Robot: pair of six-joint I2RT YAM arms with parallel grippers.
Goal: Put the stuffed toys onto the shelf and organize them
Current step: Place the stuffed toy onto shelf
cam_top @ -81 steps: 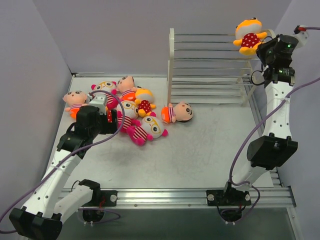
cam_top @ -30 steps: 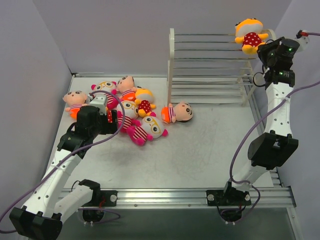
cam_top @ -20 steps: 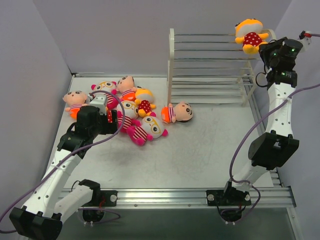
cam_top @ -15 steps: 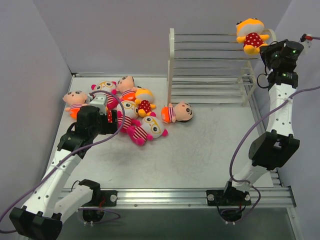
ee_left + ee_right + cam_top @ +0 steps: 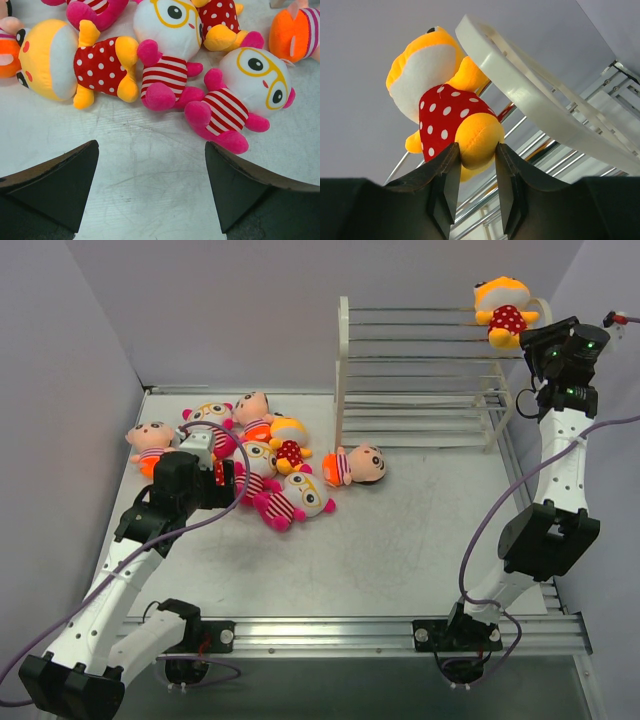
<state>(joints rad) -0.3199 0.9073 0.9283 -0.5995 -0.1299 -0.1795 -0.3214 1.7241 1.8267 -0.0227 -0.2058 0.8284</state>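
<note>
Presently, the right tool (image 5: 472, 165) stood raised at the right end of the shelf (image 5: 420, 370), its jaws closed on one yellow foot of a polka-dot doll (image 5: 445, 112). That doll was at the right end of the top tier, close against the rounded side frame, its head pointing away from the tool. Whether its weight rested on the rods could not be told from either view. The left tool (image 5: 150, 145) hung low over the bench (image 5: 420, 540), jaws spread wide with nothing between them and only bare surface beneath. Just beyond its fingertips lay a second polka-dot doll (image 5: 75, 62) to the left, a glasses doll (image 5: 172, 50) in the middle and another glasses doll (image 5: 245, 95) to the right, each on its back and touching its neighbour. These belonged to a cluster (image 5: 250, 450) of dolls lying on the left rear part of the bench. One peach-faced doll (image 5: 358, 465) lay on its side near that cluster, close to the foot of the shelf's left frame, not touching it.
</note>
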